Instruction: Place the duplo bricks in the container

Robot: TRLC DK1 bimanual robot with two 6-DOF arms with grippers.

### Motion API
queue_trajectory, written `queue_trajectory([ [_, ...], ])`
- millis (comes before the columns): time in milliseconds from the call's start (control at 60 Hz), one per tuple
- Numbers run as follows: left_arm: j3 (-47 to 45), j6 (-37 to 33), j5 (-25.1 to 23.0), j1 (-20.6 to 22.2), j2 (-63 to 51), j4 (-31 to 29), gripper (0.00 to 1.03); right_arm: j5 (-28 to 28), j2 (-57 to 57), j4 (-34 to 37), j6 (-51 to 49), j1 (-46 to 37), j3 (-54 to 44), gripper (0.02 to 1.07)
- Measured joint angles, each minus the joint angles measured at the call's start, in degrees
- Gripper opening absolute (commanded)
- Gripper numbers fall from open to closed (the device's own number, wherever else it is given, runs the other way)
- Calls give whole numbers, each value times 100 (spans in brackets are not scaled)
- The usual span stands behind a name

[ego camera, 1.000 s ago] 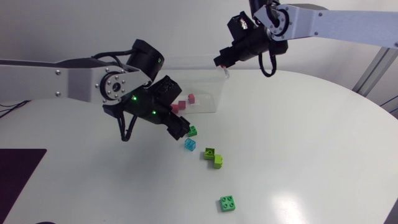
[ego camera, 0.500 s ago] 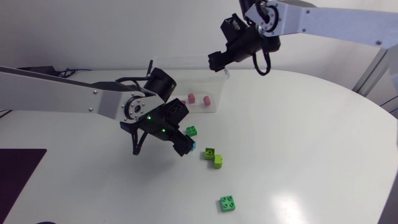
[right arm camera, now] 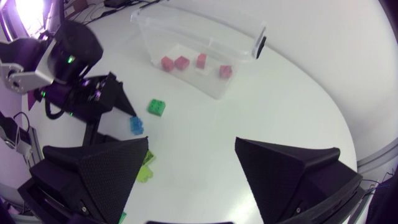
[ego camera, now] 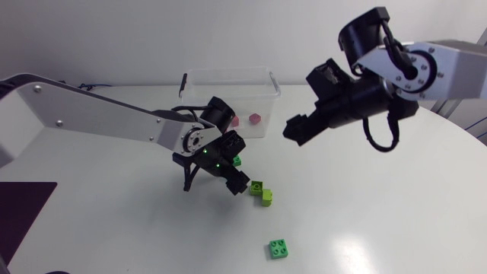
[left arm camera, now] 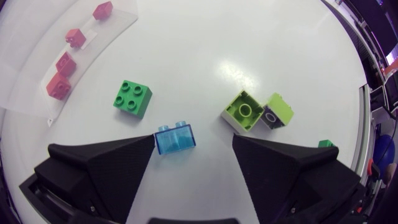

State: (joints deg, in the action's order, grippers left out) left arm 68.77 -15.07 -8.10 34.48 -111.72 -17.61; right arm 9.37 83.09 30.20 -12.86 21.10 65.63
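The clear container (ego camera: 266, 84) stands at the back of the table with several pink bricks (right arm camera: 181, 62) inside. My left gripper (left arm camera: 193, 146) is open, low over the table. A translucent blue brick (left arm camera: 176, 137) lies between its fingers, close to one of them. Ahead of it lie a green four-stud brick (left arm camera: 132, 98) and two lime bricks (left arm camera: 245, 111) side by side. In the head view the left gripper (ego camera: 237, 184) hides the blue brick. My right gripper (ego camera: 293, 131) hangs open and empty in the air, to the right of the container.
Another green four-stud brick (ego camera: 278, 248) lies alone nearer the table's front edge. A dark mat (ego camera: 19, 213) covers the front left corner. The right half of the white table (ego camera: 396, 213) is bare.
My right gripper has opened and swung from above the container out to the right and lower. My left gripper has come down over the blue brick.
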Motion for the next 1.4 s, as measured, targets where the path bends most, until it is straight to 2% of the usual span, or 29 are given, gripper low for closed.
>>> queue_trajectory([
  [100, 146, 4, 13, -2, -175, -2, 67, 81, -372, -20, -2, 109, -614, 103],
  [233, 350, 46, 48, -9, -269, -4, 65, 116, -715, -42, -52, 236, -1147, 103],
  [317, 498, 111, 66, -24, -289, -109, 55, 116, -914, -39, -66, 278, -1399, 103],
  [600, 573, 155, 216, -28, -308, -647, 55, 133, -1373, -22, -66, 345, -1711, 103],
  [1083, 933, 313, 304, -28, -647, -1038, 55, 133, -1650, -15, -39, 549, -2179, 103],
  [1117, 966, 326, 302, -28, -686, -1084, 47, 133, -1670, -15, -39, 549, -2194, 103],
  [1167, 984, 330, 302, -28, -719, -1119, 24, 133, -1703, -17, -42, 549, -2223, 103],
  [1400, 1075, 350, 313, -28, -717, -1427, 22, 133, -1753, -17, -42, 549, -2387, 102],
])
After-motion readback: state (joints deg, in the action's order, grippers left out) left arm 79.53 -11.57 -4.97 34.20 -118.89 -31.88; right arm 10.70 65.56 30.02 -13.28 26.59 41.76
